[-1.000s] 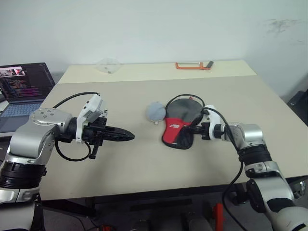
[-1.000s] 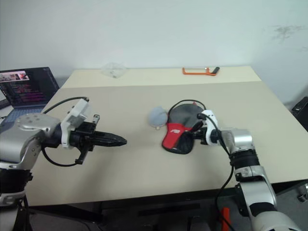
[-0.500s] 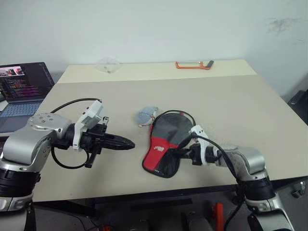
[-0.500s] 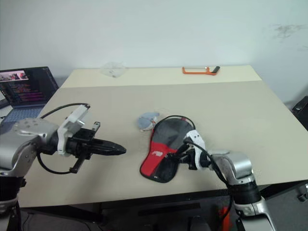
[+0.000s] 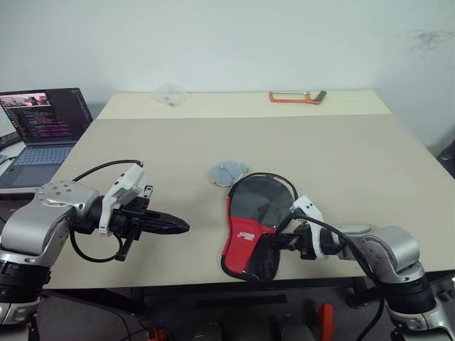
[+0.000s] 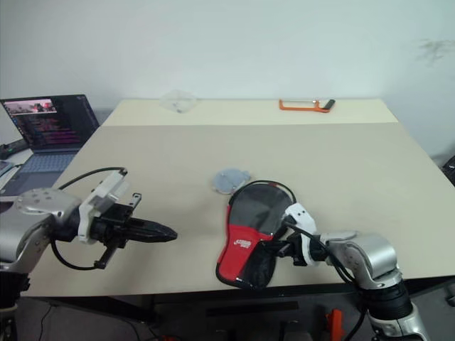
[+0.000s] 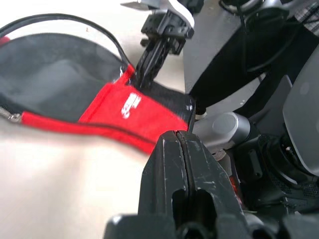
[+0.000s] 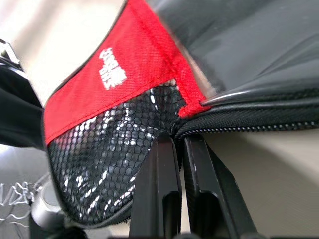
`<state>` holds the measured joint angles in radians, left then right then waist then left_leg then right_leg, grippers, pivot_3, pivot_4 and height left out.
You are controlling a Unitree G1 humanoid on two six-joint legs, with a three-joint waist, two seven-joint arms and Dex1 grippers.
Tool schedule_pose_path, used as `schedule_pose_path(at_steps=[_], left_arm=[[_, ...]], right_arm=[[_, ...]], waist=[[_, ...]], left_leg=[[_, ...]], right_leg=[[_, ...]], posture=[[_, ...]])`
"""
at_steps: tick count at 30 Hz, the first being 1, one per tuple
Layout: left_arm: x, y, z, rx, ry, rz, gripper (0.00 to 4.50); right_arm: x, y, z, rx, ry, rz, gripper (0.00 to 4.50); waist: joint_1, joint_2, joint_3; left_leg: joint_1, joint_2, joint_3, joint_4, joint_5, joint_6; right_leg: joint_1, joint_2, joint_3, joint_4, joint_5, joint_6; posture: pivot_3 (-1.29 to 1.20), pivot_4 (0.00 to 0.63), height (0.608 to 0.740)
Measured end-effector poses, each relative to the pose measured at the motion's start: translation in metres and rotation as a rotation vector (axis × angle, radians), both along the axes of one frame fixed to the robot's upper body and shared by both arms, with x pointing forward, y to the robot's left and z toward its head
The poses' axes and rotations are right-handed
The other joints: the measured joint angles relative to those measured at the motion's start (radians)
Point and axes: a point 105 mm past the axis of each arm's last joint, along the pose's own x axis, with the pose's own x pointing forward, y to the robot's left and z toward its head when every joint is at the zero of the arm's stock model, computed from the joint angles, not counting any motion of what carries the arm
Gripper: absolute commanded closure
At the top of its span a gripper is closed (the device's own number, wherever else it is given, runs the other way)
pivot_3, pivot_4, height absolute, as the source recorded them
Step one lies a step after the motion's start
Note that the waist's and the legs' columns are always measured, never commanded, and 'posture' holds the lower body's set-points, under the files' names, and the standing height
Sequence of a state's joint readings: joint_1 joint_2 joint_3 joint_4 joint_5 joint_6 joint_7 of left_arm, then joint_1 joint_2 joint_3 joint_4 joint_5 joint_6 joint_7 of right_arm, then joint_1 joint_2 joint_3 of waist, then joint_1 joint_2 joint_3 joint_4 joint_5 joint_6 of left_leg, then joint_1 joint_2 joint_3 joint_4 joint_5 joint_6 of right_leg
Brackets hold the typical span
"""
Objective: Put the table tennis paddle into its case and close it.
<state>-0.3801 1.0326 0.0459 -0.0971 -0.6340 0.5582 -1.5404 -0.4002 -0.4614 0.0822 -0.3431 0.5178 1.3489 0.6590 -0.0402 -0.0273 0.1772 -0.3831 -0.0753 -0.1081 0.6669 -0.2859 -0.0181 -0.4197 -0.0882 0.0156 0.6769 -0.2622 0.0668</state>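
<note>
Left gripper (image 5: pixel 179 227) hovering left of case (image 5: pixel 252 227), well apart from it, fingers pressed together on nothing, pointing level toward it; likely waiting as the free helper. Case lying flat at table (image 5: pixel 341 156) front edge, red mesh end slightly overhanging, probably set close for easier reach. Paddle: cannot tell whether inside; no handle showing. Grey pouch (image 5: pixel 227 172) sitting just behind case. Right gripper (image 5: pixel 283 241) pinching case's right edge at the red-and-mesh seam, fingers clamped on fabric, forearm lying low and level along the front edge.
</note>
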Motion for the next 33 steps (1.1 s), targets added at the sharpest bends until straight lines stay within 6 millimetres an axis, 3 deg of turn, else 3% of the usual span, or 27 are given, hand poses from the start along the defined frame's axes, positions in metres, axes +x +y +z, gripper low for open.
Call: schedule_pose_path(at_steps=[9,33], left_arm=[[-0.004,-0.001,-0.005,0.004,0.015,-0.007,4.50],[-0.006,0.013,-0.032,-0.010,0.006,0.012,4.50]], right_arm=[[0.004,-0.024,0.004,-0.075,-0.021,-0.003,4.48],[0.012,-0.031,0.005,-0.111,-0.027,0.002,4.48]], waist=[[0.010,0.000,0.000],[0.010,0.000,0.000]], left_leg=[[0.000,0.000,0.000,0.000,0.000,0.000],[0.000,0.000,0.000,0.000,0.000,0.000]], right_leg=[[0.001,0.000,-0.001,0.000,0.000,0.000],[0.001,0.000,-0.001,-0.001,0.000,0.000]], posture=[[0.00,0.150,0.740],[0.00,0.150,0.740]])
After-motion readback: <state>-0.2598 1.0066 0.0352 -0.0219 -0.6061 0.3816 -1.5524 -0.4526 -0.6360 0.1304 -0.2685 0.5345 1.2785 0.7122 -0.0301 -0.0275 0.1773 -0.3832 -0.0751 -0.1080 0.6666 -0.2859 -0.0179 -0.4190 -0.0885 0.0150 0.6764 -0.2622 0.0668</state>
